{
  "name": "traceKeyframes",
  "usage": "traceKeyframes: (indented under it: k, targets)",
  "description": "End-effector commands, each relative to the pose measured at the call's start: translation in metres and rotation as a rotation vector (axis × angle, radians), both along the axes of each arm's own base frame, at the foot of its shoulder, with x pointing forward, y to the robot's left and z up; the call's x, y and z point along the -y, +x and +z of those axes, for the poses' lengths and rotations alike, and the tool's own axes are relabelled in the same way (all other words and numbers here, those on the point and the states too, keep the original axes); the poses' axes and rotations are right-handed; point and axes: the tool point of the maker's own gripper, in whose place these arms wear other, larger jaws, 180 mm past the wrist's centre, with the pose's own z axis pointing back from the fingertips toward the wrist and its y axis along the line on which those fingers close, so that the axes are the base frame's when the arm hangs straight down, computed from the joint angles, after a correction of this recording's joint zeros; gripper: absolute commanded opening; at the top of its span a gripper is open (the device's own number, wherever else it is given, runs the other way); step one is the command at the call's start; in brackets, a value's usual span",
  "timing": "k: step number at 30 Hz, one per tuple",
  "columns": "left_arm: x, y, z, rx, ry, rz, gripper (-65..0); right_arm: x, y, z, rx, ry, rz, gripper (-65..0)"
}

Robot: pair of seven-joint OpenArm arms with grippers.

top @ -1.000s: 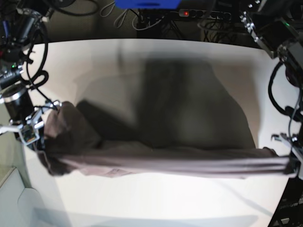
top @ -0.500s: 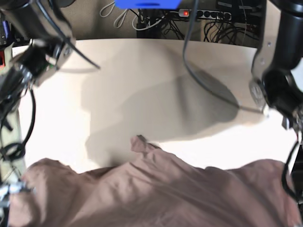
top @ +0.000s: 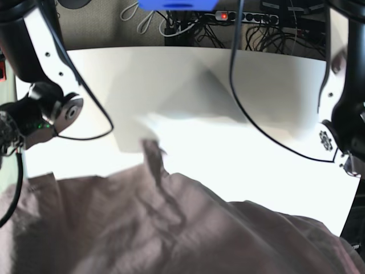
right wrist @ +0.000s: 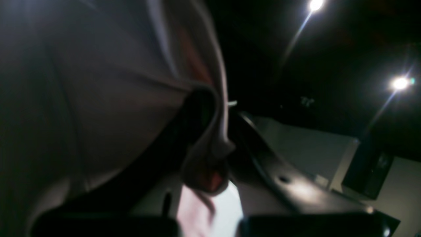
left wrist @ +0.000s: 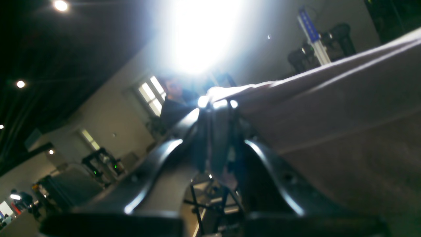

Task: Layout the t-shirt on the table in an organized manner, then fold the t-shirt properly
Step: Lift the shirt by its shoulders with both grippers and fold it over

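Observation:
The mauve-pink t-shirt (top: 171, 228) hangs spread out close to the base camera and fills the lower half of that view, above the white table (top: 228, 91). Neither gripper shows in the base view; both lie beyond its lower corners. In the left wrist view my left gripper (left wrist: 215, 105) is shut on an edge of the t-shirt (left wrist: 329, 115), which stretches off to the right. In the right wrist view my right gripper (right wrist: 215, 108) is shut on a bunched fold of the t-shirt (right wrist: 98, 82), which drapes to the left.
My right arm's links (top: 45, 108) stand at the left of the base view, my left arm's (top: 336, 125) at the right, with a black cable looping down from it. A power strip and cables (top: 245, 17) lie beyond the table's far edge.
Both arms have lifted the shirt from a taut band low over the table to a raised sheet near the camera. Its shadow on the table has shrunk.

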Motion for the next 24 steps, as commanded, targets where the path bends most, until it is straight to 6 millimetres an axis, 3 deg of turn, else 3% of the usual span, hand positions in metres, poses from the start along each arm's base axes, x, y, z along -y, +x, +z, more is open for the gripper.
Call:
traceKeyframes:
  k: [1,5,10,12,17,19,21,24]
  targets:
    - [-0.006,-0.004,0.005,0.023,-0.004,0.023,-64.9,0.002,-0.007,0.011,0.041,0.005,-0.009,-65.0]
    - [-0.01,0.015,-0.052,-0.126,0.007,0.03,-64.9,-0.007,0.029,-0.023,-0.077,0.046,0.06,-65.0]
    - [0.003,0.035,-0.12,-0.294,-0.021,-0.012,-64.7,0.001,0.085,-0.08,-0.275,0.137,0.123,-65.0]
    - [0.006,0.042,-0.137,-0.338,-0.048,-0.024,-64.5,0.005,0.108,-0.106,-0.359,0.182,0.148,-65.0]
    - [-0.016,0.08,-0.214,-0.582,-0.121,0.032,-64.5,0.004,0.155,-0.165,-0.478,0.284,0.263,-65.0]
    - [-0.024,0.096,-0.256,-0.708,-0.177,0.033,-64.5,0.006,0.17,-0.19,-0.521,0.325,0.299,-65.0]
    - [-0.027,0.112,-0.302,-0.83,-0.24,0.005,-64.5,-0.001,0.188,-0.214,-0.593,0.341,0.342,-60.8]
    - [-0.02,0.131,-0.34,-0.883,-0.312,-0.07,-64.5,-0.005,0.206,-0.248,-0.711,0.354,0.371,-50.8]
